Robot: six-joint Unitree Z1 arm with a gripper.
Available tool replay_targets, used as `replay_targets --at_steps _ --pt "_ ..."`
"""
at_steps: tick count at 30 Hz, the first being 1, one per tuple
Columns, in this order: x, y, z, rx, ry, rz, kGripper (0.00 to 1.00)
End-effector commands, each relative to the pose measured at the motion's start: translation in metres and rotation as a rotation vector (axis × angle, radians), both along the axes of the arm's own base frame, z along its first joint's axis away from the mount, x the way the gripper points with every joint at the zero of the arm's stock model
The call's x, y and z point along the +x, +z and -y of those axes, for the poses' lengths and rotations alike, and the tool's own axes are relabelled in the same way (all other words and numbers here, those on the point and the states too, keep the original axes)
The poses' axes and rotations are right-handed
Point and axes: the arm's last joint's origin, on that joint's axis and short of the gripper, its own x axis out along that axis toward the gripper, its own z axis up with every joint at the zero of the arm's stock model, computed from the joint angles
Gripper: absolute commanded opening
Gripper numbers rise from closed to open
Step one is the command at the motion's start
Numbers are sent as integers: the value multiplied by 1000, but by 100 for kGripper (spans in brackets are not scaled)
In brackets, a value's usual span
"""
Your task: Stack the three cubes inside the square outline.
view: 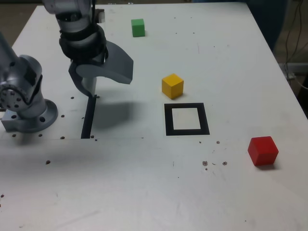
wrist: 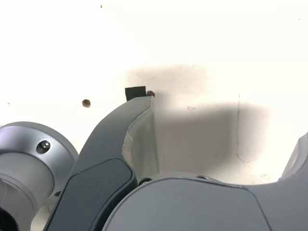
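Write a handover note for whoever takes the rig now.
Tool: open, empty, raised above the table near the black strip.
Places, by the exterior view: yellow cube just beyond the square outline; green cube at the far side, left of yellow; red cube right of the outline and nearer the camera.
Done: nothing stacked; the outline holds no cube.
Left: set one cube inside the outline, then stack the other two on it.
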Motion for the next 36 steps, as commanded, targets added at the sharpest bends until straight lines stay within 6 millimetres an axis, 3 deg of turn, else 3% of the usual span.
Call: replay_targets --at_steps 1,11,16,25,36 --pt "-1 1 0 -6 12 -3 100" --pt "-11 -1 6 -133 82 -70 99" --pt "-6 7 11 -165 63 -67 100" --pt "26 31 36 -262 4 5 99" --pt "107 56 89 -351 -32 78 100"
